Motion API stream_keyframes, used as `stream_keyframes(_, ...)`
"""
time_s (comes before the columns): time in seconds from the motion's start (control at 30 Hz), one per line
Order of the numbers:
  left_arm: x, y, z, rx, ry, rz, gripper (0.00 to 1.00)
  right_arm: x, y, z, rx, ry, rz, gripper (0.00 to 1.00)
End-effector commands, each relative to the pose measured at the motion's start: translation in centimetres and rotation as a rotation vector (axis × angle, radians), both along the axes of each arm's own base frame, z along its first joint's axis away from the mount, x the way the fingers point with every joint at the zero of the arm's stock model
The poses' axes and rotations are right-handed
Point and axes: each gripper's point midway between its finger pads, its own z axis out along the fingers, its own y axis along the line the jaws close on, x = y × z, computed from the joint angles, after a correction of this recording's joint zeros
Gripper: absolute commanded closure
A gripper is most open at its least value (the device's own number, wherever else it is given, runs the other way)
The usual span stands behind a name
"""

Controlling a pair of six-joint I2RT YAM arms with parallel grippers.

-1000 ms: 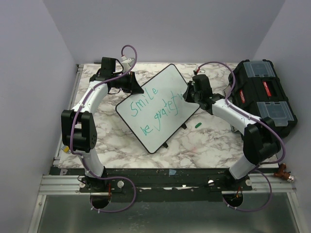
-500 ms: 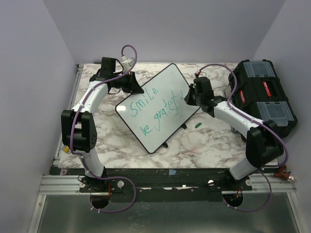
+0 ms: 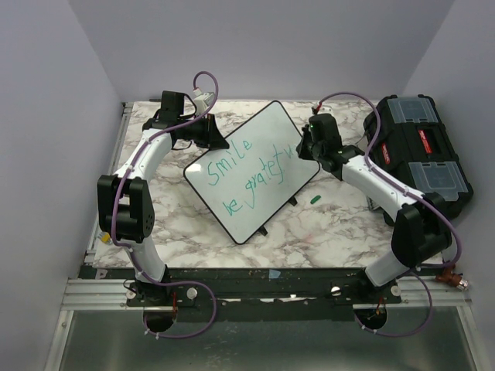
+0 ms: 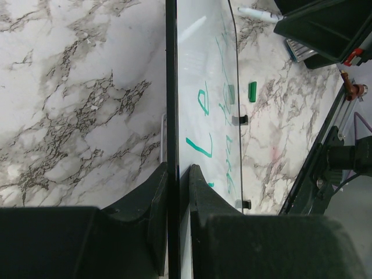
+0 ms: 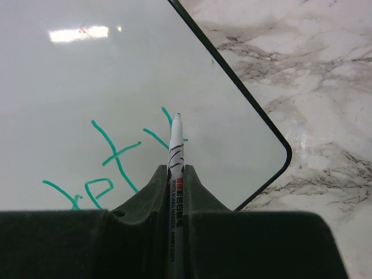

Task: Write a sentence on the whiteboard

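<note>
Left gripper (image 4: 176, 171), fingers pinched on the frame edge, steadies the whiteboard (image 3: 271, 127), set askew on the marble table (image 3: 325, 228). Right gripper (image 5: 175, 174) clamps a marker (image 5: 175, 145); its tip hovers near the apparently unfinished last word of the green sentence (image 3: 249, 171) (cap (image 3: 315, 199) lies beside the board).

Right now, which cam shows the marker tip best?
Right wrist: the marker sits centred in the right gripper, tip near the whiteboard. Left wrist shows it small and distant; top external hides it behind the gripper.
</note>
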Motion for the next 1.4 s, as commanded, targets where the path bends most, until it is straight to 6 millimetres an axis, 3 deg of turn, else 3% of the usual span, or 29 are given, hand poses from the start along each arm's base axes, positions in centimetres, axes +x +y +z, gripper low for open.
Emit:
stream_keyframes(0.0, 0.9, 0.3, 1.3, 0.054, -0.163, -0.028, 1.0, 1.1, 0.0, 3.2, 0.002, -0.064, -0.02, 0.99)
stream_keyframes(0.37, 0.8, 0.4, 1.3, 0.056, -0.162, -0.027, 1.0, 3.5, 2.0, 2.9, 0.037, -0.058, 0.004, 0.99)
stream_keyframes(0.6, 0.7, 0.3, 1.4, 0.054, -0.164, -0.03, 1.0, 4.2, 2.4, 1.4, 0.029, -0.028, 0.012, 0.99)
stream_keyframes(0.83, 0.9, 0.4, 1.4, 0.055, -0.167, -0.027, 1.0, 3.7, 2.8, -0.2, 0.041, 0.006, 0.029, 0.99)
stream_keyframes(1.37, 0.8, 0.3, 1.4, 0.054, -0.164, -0.029, 1.0, 1.8, 2.6, -1.8, 0.048, 0.047, 0.058, 0.99)
